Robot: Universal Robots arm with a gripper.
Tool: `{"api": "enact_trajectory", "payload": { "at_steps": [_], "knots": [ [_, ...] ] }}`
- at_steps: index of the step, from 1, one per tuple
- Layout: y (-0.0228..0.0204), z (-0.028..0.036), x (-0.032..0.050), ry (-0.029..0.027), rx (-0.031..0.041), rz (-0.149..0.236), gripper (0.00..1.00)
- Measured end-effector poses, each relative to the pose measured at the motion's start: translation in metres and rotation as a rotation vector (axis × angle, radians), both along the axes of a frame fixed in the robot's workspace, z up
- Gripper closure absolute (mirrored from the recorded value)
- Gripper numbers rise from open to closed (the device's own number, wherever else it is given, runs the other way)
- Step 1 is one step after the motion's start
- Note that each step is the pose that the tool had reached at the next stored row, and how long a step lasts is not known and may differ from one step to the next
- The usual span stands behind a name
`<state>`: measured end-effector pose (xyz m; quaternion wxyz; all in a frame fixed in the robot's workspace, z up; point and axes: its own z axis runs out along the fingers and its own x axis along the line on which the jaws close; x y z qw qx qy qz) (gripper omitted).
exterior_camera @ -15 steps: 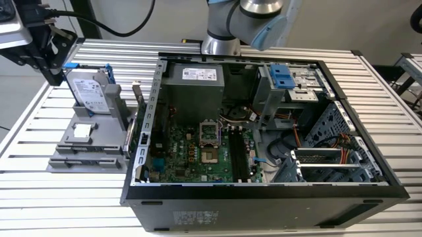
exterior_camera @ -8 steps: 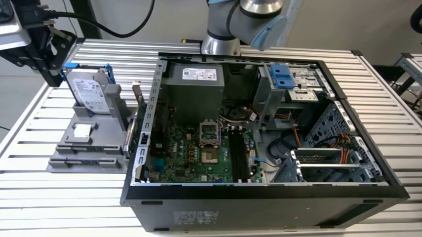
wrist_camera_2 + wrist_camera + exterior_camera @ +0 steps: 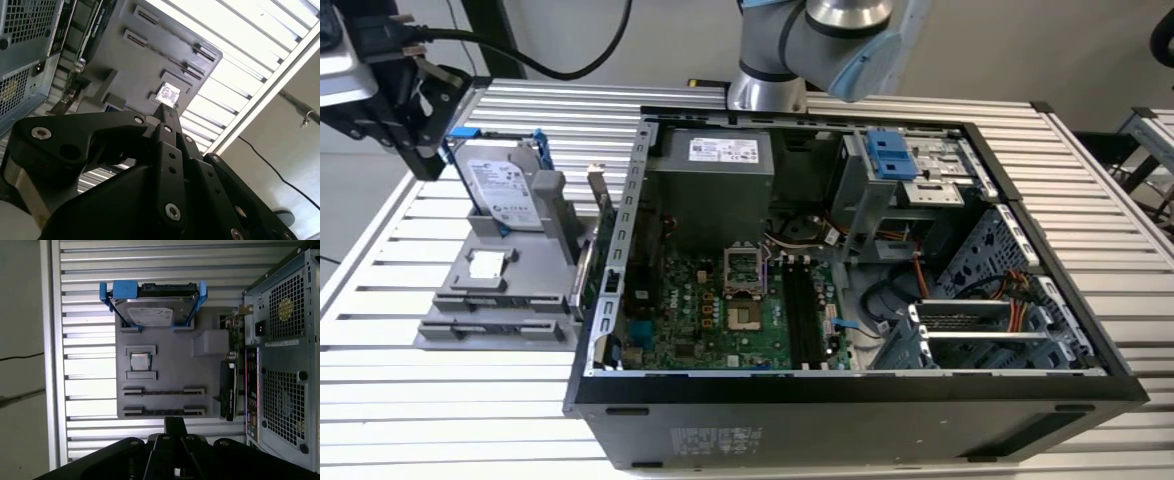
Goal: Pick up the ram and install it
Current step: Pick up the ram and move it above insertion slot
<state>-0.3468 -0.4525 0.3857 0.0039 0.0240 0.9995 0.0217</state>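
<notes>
The ram is in view. Two long narrow slots point(image 3: 164, 412) in the grey holder point(image 3: 165, 340) each hold a thin ram stick. My gripper point(image 3: 175, 423) hangs above the near end of that holder, its fingertips point(image 3: 167, 111) pressed together with nothing visible between them. In the exterior view the gripper point(image 3: 422, 150) is at the far left, above the holder point(image 3: 467, 300). Black memory slots point(image 3: 803, 320) run along the green motherboard point(image 3: 694, 310) inside the open case.
A hard drive in a light-blue bracket point(image 3: 150, 307) stands at the holder's far end, with a small square chip point(image 3: 140, 361) in the middle. A black card point(image 3: 229, 390) stands between the holder and the case's rear panel point(image 3: 280, 355). The slatted metal table point(image 3: 440, 400) surrounds everything.
</notes>
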Motion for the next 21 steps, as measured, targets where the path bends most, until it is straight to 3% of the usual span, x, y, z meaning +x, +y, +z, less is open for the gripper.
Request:
{"api": "enact_trajectory", "payload": {
  "at_steps": [9,18,21],
  "knots": [
    [-0.0074,-0.0007,0.0002,-0.0001,0.0001,0.0,1.0],
    [-0.0217,-0.0015,0.0011,-0.0001,0.0001,0.0,1.0],
    [-0.0235,-0.0015,0.0014,0.0,0.0,0.003,1.0]
  ]
}}
